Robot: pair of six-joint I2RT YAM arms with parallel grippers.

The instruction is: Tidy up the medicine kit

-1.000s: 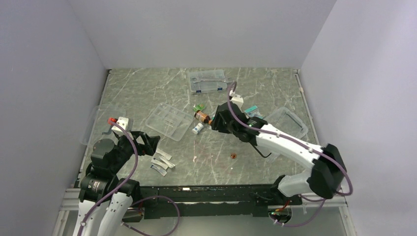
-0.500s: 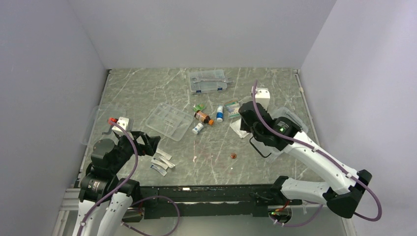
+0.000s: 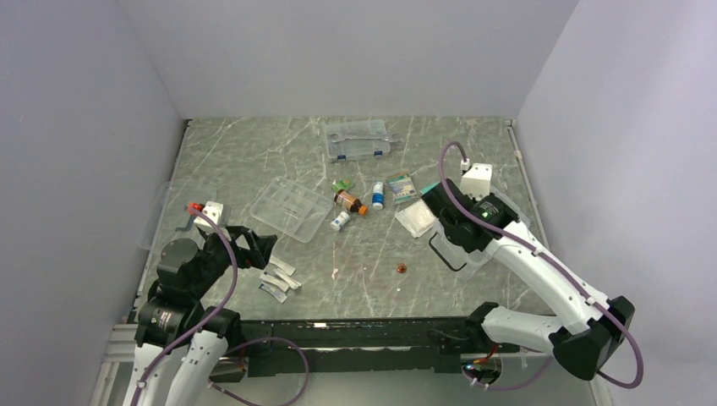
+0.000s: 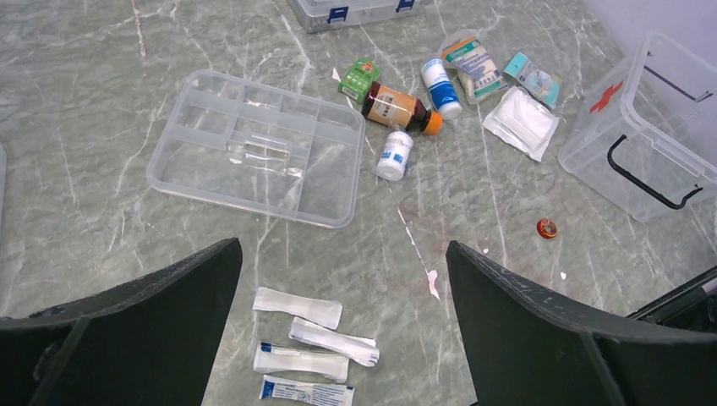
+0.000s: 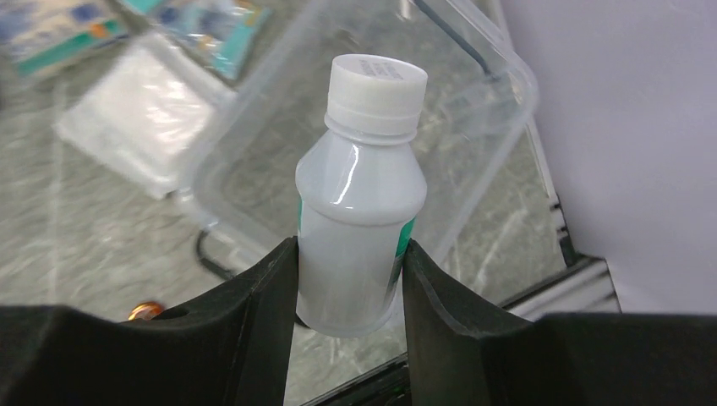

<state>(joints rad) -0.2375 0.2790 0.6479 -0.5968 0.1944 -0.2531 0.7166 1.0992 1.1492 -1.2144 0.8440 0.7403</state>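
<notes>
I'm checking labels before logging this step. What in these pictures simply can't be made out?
Right wrist view: the label of the white bottle, mostly covered by the right gripper.
Top view: that bottle, hidden beneath the right arm.
Left wrist view: the clear box, cut off by the right edge.
Top view: the small red thing, too small to identify.
Left wrist view: print on the packets, too small to read.
</notes>
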